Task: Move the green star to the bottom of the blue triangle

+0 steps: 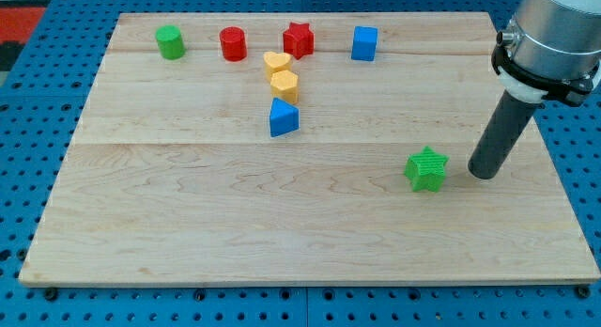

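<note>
Right of the green star (427, 169), close beside it, my tip (482, 174) rests on the wooden board (282, 233); whether it touches the star I cannot quite tell. No fingers exist on this rod, so nothing is clenched or released. The star lies toward the view's right, well apart from the blue triangle (283, 118), which sits near the centre under a yellow block (285, 85). A steady leftward push through the star's middle should serve best, stopping just below the triangle without nudging it.
</note>
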Motion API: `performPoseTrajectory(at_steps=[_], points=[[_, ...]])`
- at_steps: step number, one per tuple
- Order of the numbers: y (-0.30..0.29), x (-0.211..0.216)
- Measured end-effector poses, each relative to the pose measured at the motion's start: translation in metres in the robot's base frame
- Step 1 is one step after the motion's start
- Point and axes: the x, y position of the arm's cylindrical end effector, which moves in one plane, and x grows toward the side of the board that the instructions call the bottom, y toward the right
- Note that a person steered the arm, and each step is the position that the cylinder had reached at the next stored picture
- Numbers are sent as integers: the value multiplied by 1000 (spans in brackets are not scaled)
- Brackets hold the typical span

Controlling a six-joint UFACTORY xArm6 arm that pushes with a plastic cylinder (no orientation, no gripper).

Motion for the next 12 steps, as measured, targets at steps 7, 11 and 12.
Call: performPoseTrajectory(at_steps=[7,11,12], points=[[-169,0],[-190,12],[-192,4]])
